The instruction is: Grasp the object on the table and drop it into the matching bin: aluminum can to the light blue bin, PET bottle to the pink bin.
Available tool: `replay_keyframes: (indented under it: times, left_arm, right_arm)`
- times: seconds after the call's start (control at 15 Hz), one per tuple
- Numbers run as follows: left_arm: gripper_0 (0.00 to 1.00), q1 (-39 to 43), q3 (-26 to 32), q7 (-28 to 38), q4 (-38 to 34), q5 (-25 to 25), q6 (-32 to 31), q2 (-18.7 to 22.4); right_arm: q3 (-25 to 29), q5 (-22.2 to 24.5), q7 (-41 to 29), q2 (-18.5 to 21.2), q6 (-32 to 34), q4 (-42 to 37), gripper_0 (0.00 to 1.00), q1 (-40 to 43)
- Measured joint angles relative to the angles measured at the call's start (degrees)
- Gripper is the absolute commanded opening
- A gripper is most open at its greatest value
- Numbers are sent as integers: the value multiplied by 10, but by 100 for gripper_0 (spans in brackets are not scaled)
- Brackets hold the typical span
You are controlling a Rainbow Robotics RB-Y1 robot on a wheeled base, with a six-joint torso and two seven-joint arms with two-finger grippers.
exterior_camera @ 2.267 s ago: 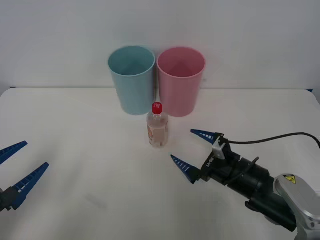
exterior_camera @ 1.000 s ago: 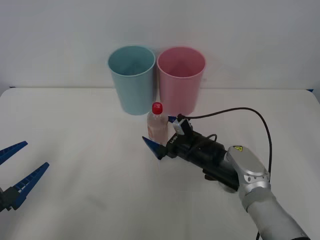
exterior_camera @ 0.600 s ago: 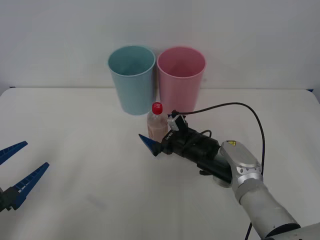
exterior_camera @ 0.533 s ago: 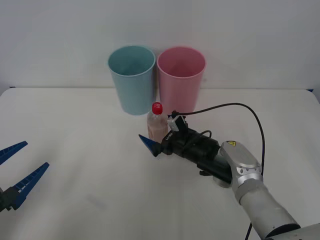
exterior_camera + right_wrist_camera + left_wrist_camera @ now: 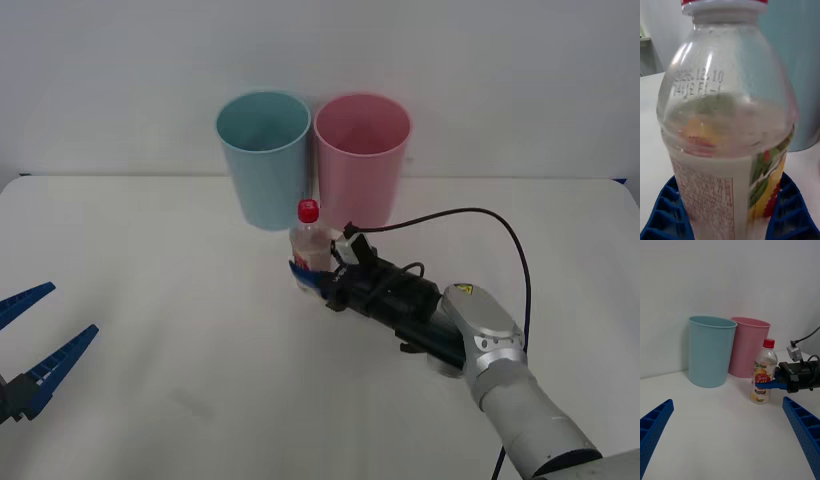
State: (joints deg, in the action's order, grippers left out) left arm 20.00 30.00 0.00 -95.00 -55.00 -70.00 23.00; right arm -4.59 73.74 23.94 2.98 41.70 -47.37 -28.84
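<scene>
The PET bottle (image 5: 309, 245), clear with a red cap and a pale orange-pink label, stands upright on the white table (image 5: 150, 270) just in front of the two bins. My right gripper (image 5: 312, 274) is shut on its lower body, one blue finger on each side. In the right wrist view the bottle (image 5: 730, 123) is close up between the fingers (image 5: 662, 213). The light blue bin (image 5: 264, 158) stands behind on the left, the pink bin (image 5: 361, 160) on the right. In the left wrist view I see the bottle (image 5: 763, 373), the light blue bin (image 5: 710, 350) and the pink bin (image 5: 748, 345). My left gripper (image 5: 40, 345) waits open at the near left.
A black cable (image 5: 470, 225) loops above my right arm. The light blue bin's wall (image 5: 797, 56) rises right behind the bottle in the right wrist view. White tabletop (image 5: 715, 427) stretches to the left and front of the bins.
My right gripper reached in from the right, put its fingers around the bottle and shut on it. The bottle shifted slightly left. The left arm has not moved.
</scene>
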Motion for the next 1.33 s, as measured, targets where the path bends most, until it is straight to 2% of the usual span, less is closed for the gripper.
replay_keyframes:
  times: [0.4, 0.53, 0.8, 1.33]
  left_arm:
    - [100, 0, 0, 0, 0, 0, 0, 0]
    - [100, 0, 0, 0, 0, 0, 0, 0]
    - [100, 0, 0, 0, 0, 0, 0, 0]
    - [100, 0, 0, 0, 0, 0, 0, 0]
  right_arm:
    - [6, -3, 0, 3, 26, -23, 0, 18]
    - [-13, -4, -17, 16, 18, -108, 0, 69]
    - [-76, -5, -108, 55, -23, -292, 0, 163]
    - [-93, 2, -291, 163, -31, -525, 0, 237]
